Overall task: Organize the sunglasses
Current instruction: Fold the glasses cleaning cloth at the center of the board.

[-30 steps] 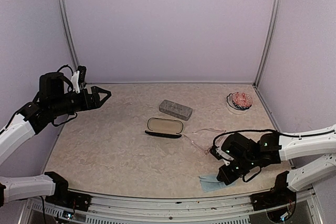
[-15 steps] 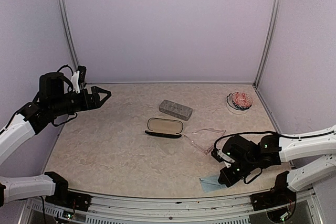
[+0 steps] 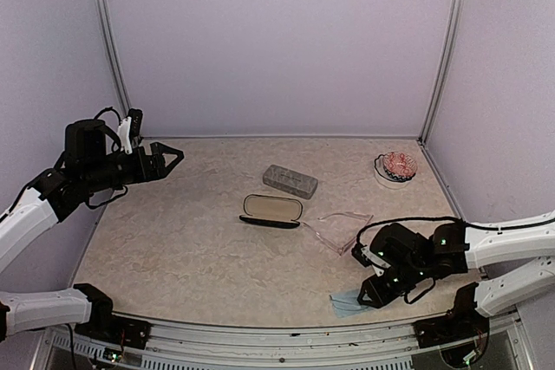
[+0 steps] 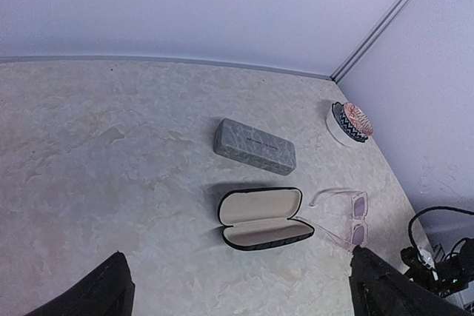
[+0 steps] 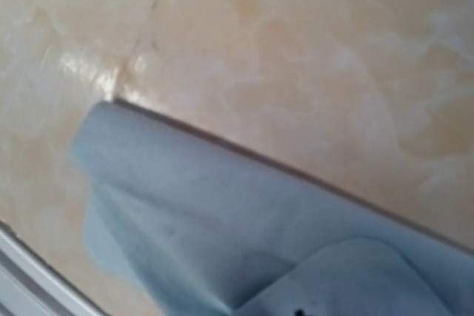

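Note:
The clear, pale-pinkish sunglasses (image 3: 338, 230) lie open on the table right of centre, also seen in the left wrist view (image 4: 346, 216). My left gripper (image 3: 171, 160) hangs high at the far left, open and empty, its dark fingertips (image 4: 104, 294) at the bottom corners of its own view. My right gripper (image 3: 373, 294) is low at the front right, on a pale blue cloth (image 3: 347, 304). The cloth (image 5: 222, 220) fills the lower part of the right wrist view and the fingers do not show there.
An open black oval case (image 3: 271, 210) with a cream lining lies at mid-table, left of the sunglasses. A shut grey rectangular case (image 3: 290, 181) sits behind it. A small patterned bowl (image 3: 395, 166) stands at the back right. The table's front edge runs just below the cloth.
My right gripper has barely moved, still low on the blue cloth. The left arm and the sunglasses have not moved.

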You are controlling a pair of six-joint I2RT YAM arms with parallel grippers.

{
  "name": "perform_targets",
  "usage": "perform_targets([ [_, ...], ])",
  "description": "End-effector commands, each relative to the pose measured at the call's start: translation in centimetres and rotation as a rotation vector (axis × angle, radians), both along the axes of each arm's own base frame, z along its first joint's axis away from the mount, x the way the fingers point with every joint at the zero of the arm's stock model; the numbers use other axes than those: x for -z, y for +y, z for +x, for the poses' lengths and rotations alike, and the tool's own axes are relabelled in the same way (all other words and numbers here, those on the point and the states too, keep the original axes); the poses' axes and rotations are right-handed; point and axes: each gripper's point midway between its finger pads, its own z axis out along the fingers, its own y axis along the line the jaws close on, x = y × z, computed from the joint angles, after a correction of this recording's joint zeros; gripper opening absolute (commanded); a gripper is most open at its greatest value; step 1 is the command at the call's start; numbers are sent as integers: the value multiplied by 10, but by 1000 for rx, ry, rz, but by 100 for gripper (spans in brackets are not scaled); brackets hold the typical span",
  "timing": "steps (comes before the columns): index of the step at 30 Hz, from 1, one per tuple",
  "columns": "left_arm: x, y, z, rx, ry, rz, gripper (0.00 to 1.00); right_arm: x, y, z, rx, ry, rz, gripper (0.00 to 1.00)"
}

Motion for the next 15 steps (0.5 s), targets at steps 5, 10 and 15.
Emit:
perform_targets([
  [5, 0, 3, 2, -4, -13, 11, 99, -27, 22, 10, -44, -71, 89, 28],
  [10, 0, 3, 1, -4, -15, 11, 99, -32, 41, 4, -116, -66, 163, 22],
  [15, 0, 3, 2, -3, -14, 11, 99, -27, 58, -9, -213, -62, 169, 22],
])
